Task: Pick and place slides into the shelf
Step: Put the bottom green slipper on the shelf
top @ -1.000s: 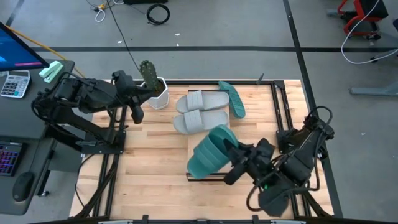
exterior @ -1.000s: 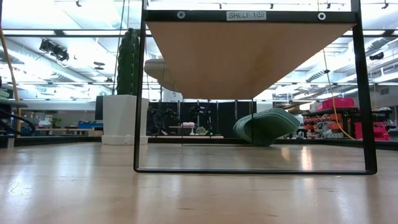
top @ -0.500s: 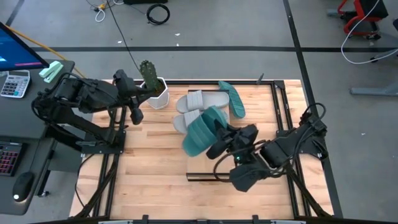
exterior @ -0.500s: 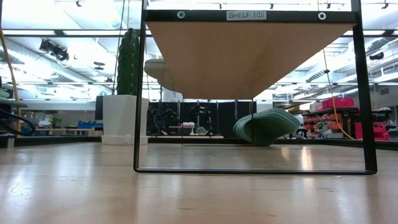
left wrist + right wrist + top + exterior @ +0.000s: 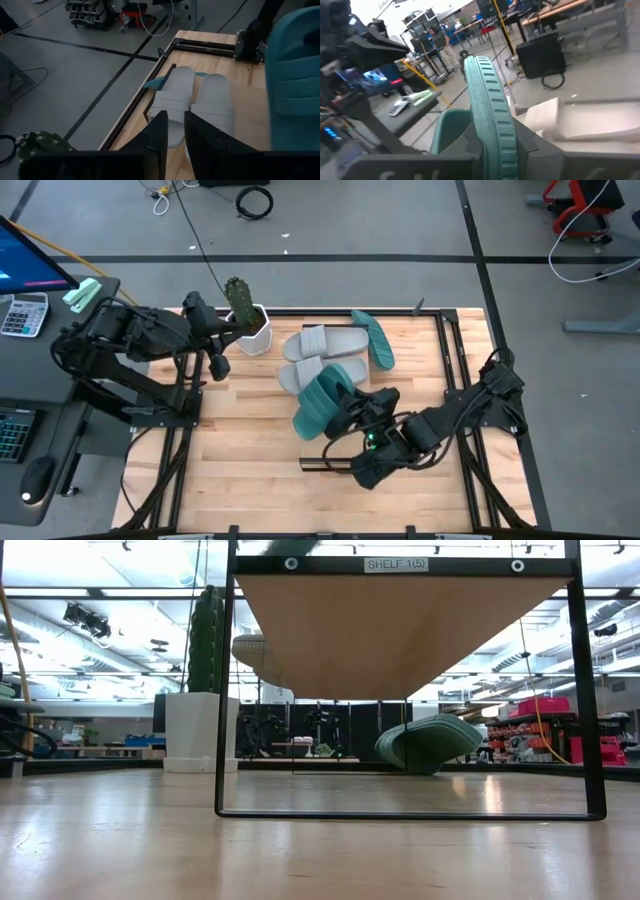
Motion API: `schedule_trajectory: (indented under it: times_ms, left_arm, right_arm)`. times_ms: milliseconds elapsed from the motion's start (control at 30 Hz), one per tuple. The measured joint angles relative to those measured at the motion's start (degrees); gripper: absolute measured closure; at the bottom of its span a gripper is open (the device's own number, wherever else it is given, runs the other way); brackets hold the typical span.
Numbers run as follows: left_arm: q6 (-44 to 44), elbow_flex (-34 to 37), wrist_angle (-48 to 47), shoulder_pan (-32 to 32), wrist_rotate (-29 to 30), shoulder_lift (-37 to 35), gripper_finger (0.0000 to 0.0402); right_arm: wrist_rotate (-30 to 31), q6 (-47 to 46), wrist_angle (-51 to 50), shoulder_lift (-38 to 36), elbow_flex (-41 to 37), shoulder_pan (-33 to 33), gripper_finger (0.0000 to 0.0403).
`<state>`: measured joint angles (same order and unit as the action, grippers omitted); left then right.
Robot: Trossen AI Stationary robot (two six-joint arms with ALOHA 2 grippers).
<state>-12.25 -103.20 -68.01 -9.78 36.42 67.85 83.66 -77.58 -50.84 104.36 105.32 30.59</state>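
Observation:
My right gripper is shut on a teal slide and holds it over the shelf, a light-wood board in a black frame. Two grey slides lie side by side, soles down, on the shelf's far part. A second teal slide rests on its edge on the tabletop beside them, and also shows in the low view. Back at the table's left, near the cactus pot, my left gripper is slightly open with nothing in it. My right gripper pinches the teal slide's sole between its two fingers, next to the wide strap. The fingers come level from the table's right side. The slide stands on edge, its ribbed rim up, lifted clear above the shelf board.
A white pot with a cactus stands at the table's far left corner. Black rails run along the table's right side. The shelf's near half and the tabletop to its left are bare wood. A desk with a calculator is beyond the left edge.
My right gripper has swung toward the table's left edge and come down, carrying the teal slide from over the shelf's near end toward the grey slides. The slide has turned with the wrist and stays clear of the board.

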Motion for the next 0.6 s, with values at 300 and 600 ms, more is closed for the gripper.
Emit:
schedule_trajectory:
  times_ms: [300,600]
  left_arm:
    - [-1.38,0.00,0.00,-0.04,-0.04,0.00,0.0341]
    - [-1.64,0.00,0.02,-0.04,-0.02,0.00,0.0344]
  right_arm:
    - [-2.27,0.06,-1.84,0.00,0.00,-4.71,0.0355]
    - [-3.45,-0.83,-1.79,0.00,0.00,-4.39,0.0355]
